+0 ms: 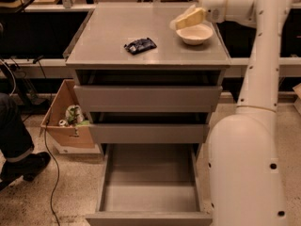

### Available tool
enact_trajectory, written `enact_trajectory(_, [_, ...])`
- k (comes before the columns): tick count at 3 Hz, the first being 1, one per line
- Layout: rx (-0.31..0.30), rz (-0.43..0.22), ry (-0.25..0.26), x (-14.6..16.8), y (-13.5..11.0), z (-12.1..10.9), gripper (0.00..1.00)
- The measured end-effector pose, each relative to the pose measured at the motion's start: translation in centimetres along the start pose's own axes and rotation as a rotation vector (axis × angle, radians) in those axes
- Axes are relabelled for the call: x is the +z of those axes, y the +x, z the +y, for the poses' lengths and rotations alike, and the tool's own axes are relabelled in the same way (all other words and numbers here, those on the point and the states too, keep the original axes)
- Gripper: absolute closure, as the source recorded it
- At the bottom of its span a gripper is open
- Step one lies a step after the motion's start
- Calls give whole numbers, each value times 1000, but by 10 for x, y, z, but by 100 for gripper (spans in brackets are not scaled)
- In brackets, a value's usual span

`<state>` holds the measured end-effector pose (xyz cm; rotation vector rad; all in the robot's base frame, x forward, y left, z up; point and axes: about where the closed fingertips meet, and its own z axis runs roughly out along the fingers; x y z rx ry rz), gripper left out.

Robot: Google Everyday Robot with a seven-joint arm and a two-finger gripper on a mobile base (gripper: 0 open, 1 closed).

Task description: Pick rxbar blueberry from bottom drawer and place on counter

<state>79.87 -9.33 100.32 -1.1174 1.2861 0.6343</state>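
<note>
1. The small, flat rxbar blueberry, in a dark blue-black glossy wrapper, lies near the middle of the grey matte metal counter.
2. The cream-coloured gripper hangs at the counter's far right, just above a round white bowl and well apart from the bar. Whether it is open or closed, I cannot tell.
3. The deep grey metal bottom drawer stands pulled out toward the near side.
4. A brown cardboard box sits on the floor to the left.

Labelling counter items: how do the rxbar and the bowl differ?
The rxbar blueberry is dark, flat and rectangular; the white bowl is pale, round and deeper. The rxbar blueberry lies centrally; the white bowl sits right, by the gripper. Both rest on the counter.
</note>
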Motion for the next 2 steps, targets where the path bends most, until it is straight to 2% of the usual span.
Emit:
enact_trajectory(1, [-76, 96, 108, -73, -52, -12, 0])
enact_trajectory(2, [-87, 93, 109, -71, -60, -11, 0])
